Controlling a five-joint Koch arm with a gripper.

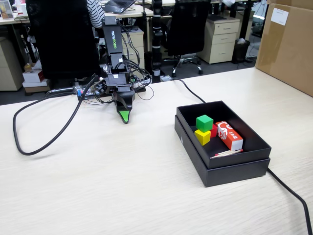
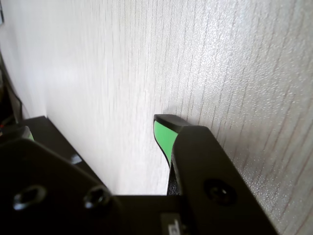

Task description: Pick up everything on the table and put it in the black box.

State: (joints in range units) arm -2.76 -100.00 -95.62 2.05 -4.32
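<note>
- The table (image 1: pixel 98 186) shows no cubes outside the black box (image 1: pixel 234 164).
- The gripper (image 1: pixel 125 116) rests low; whether its jaws are apart I cannot tell.
- The green cube (image 1: pixel 204 122), yellow cube (image 1: pixel 202 136) and red cube (image 1: pixel 214 130) lie in the box; they look light, rigid, best pinched on flat opposite faces.

A red-and-white carton (image 1: pixel 230 135), a red-tipped stick (image 1: pixel 227 152), a brown cardboard box (image 1: pixel 287 44), black cables (image 1: pixel 46 125).
</note>
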